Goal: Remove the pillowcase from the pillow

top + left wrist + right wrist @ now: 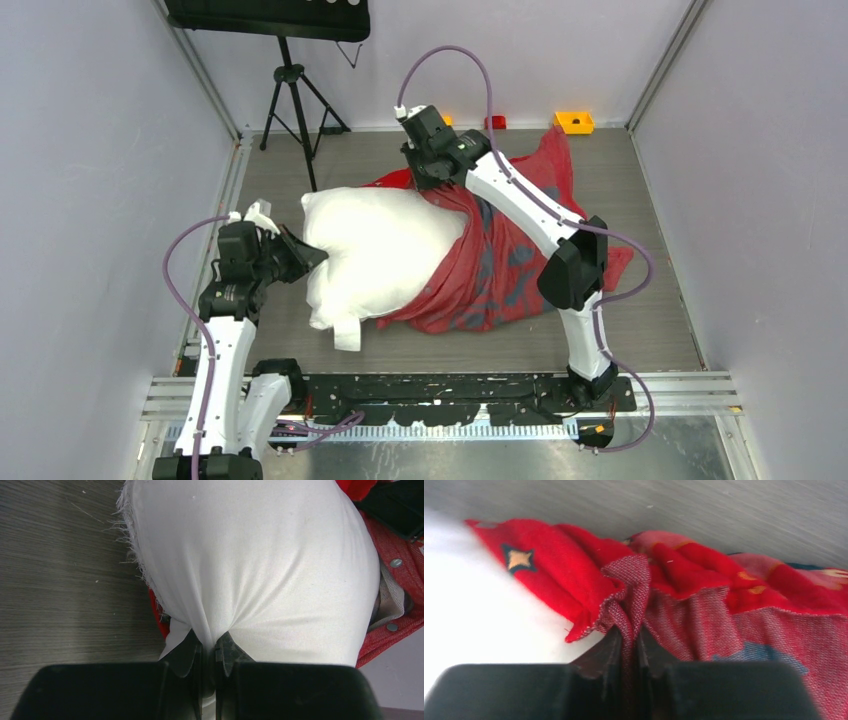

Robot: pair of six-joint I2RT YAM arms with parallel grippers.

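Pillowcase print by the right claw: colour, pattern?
Bright red pillowcase with a tan four-point star outlined in dark blue. Best in the right wrist view.

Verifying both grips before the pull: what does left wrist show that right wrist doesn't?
Left wrist only: left gripper shut on a fold of the plump plain white pillow, with its frayed seam visible.
Right wrist only: right gripper closing on the edge of the limp red printed fabric pillowcase, near a dark blue star print.
Both: pillow, pillowcase, grey wood-grain table.
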